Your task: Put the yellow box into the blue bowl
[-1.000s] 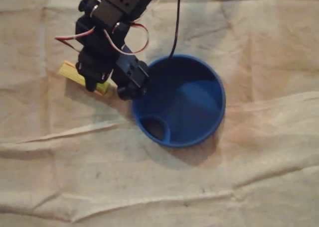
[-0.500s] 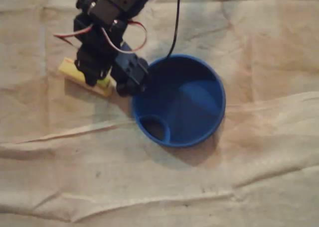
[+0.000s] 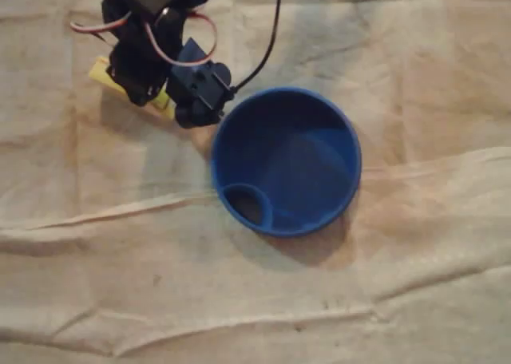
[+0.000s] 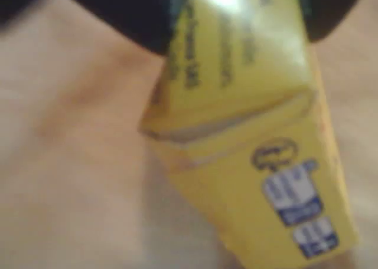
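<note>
wrist view shows gripper [image 4: 236, 15] clamping yellow box [image 4: 260, 180]; overhead, blue bowl [image 3: 319, 168] nearby.

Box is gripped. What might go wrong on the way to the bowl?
In the wrist view the box sits tilted in the gripper, so it may pivot or slip out during the move. In the overhead view the box sticks out on both sides of the gripper, so an end might clip the bowl rim on the way across.
</note>
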Available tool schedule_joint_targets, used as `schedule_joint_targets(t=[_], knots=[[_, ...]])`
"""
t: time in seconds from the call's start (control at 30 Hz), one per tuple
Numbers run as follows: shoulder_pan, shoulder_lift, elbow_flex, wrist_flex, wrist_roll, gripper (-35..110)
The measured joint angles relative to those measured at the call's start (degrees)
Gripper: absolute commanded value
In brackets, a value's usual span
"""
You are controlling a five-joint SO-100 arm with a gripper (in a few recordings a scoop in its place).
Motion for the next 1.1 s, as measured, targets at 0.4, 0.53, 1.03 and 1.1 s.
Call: schedule_joint_targets(t=[0.4, 0.53, 1.03, 1.1], knots=[[-5.5, 10.9, 0.7, 4.0, 0.0, 0], [-10.6, 14.0, 0.7, 9.5, 0.0, 0], [-26.2, 17.1, 0.7, 14.0, 3.6, 0], [-27.7, 17.1, 0.7, 14.0, 4.1, 0]])
